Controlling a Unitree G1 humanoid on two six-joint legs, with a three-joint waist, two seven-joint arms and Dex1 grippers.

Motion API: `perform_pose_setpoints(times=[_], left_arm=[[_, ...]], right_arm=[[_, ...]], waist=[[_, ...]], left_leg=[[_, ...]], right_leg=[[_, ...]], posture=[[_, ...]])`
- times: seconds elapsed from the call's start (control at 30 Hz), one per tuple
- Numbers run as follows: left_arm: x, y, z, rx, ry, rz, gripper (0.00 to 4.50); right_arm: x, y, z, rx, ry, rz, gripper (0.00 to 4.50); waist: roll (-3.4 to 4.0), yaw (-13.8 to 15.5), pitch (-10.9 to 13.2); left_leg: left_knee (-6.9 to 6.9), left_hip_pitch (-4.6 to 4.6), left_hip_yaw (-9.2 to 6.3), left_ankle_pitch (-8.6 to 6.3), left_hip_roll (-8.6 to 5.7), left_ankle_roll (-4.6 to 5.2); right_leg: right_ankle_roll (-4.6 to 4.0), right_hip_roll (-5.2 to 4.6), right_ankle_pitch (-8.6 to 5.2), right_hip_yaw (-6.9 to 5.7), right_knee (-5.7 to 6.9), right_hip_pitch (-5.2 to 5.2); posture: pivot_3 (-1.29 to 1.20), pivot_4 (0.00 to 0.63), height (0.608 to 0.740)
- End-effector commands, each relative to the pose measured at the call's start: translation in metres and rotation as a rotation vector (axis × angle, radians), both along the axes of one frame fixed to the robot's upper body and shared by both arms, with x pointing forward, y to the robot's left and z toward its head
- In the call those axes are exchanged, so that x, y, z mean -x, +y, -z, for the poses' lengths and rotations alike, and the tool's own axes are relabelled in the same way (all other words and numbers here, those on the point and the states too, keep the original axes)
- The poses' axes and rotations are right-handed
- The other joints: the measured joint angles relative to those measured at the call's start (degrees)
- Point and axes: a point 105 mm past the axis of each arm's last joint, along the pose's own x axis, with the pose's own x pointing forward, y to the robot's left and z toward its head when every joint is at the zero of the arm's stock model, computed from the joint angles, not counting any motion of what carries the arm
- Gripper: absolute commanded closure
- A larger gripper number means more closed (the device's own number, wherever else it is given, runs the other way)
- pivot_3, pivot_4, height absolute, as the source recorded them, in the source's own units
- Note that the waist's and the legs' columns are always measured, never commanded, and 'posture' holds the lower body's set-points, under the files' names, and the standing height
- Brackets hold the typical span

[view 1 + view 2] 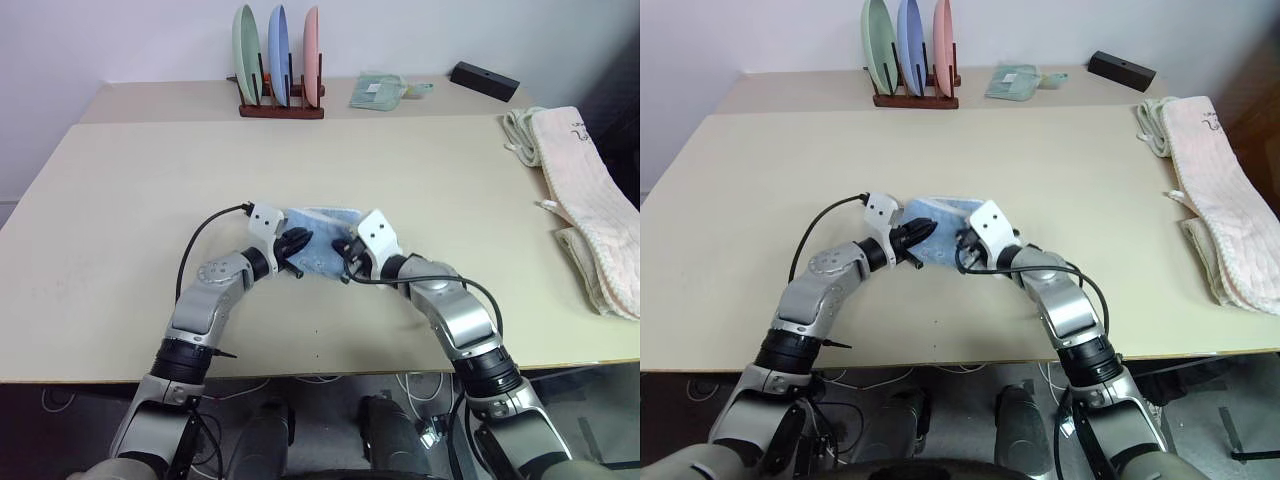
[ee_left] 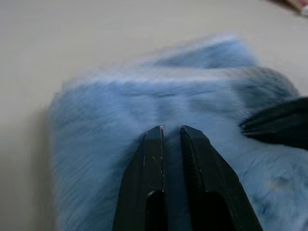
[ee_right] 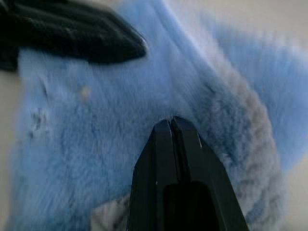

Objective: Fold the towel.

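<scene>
The light blue terry cloth towel [image 1: 322, 243] lies bunched near the middle of the beige worktop [image 1: 130, 230], between both arms. The left claw [image 2: 171, 129] has its black fingers nearly together, pinching a fold of the towel. The right claw [image 3: 172, 120] is pressed fully closed into the pile, though a grip cannot be told. No readable writing appears.

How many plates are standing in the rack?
3, side by side in the wooden rack at the far edge of the table: a green plate on the robot's left, a blue plate in the middle, a pink plate on the right.
</scene>
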Motion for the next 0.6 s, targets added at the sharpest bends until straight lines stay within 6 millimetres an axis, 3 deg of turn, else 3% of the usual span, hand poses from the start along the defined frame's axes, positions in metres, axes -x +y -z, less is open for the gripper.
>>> perform_pose_setpoints(times=[0.03,0.2,0.27,0.43,0.57,0.6], left_arm=[[-0.001,0.012,0.006,-0.016,-0.013,-0.040,3.96],[0.001,0.016,0.007,0.003,-0.015,-0.046,3.96],[0.003,0.017,-0.006,0.040,-0.061,-0.037,3.96],[0.014,0.041,-0.035,0.031,-0.159,-0.014,4.02],[0.037,0.056,-0.043,-0.086,-0.197,0.112,4.02],[0.043,0.057,-0.043,-0.109,-0.196,0.156,4.02]], right_arm=[[0.001,-0.010,0.014,0.032,0.020,0.036,4.50],[-0.001,-0.014,0.005,0.009,-0.029,0.053,4.50],[-0.002,-0.015,-0.019,-0.068,-0.072,0.047,4.50],[0.007,-0.030,-0.054,-0.218,-0.045,0.068,2.24],[0.013,-0.047,-0.047,-0.318,0.120,0.165,0.16],[0.013,-0.050,-0.043,-0.347,0.168,0.196,0.07]], waist=[[0.02,0.0,0.0],[0.05,0.0,-0.1],[0.05,0.0,-0.1],[0.06,-0.2,0.0],[0.05,-0.1,0.0],[0.08,-0.1,0.0]], left_leg=[[0.01,0.04,0.00,0.00,0.00,0.00],[0.01,0.09,0.00,0.00,0.00,0.00],[0.01,0.09,0.00,0.00,0.00,0.00],[-0.02,0.03,-0.01,0.00,0.02,0.00],[-0.10,0.05,-0.01,0.00,0.04,0.00],[-0.11,0.04,-0.02,0.00,0.04,0.00]], right_leg=[[0.00,0.00,0.00,0.00,0.00,0.05],[0.01,0.00,0.00,0.00,0.01,0.11],[0.01,0.00,0.00,0.00,0.01,0.10],[0.01,0.01,0.00,0.00,0.04,0.00],[-0.01,0.02,-0.01,0.00,0.08,-0.04],[-0.02,0.02,-0.01,0.00,0.08,-0.04]], posture=[[0.00,0.150,0.740],[0.00,0.150,0.740],[0.00,0.150,0.740],[0.00,0.150,0.740],[0.00,0.150,0.740],[0.00,0.150,0.740]])
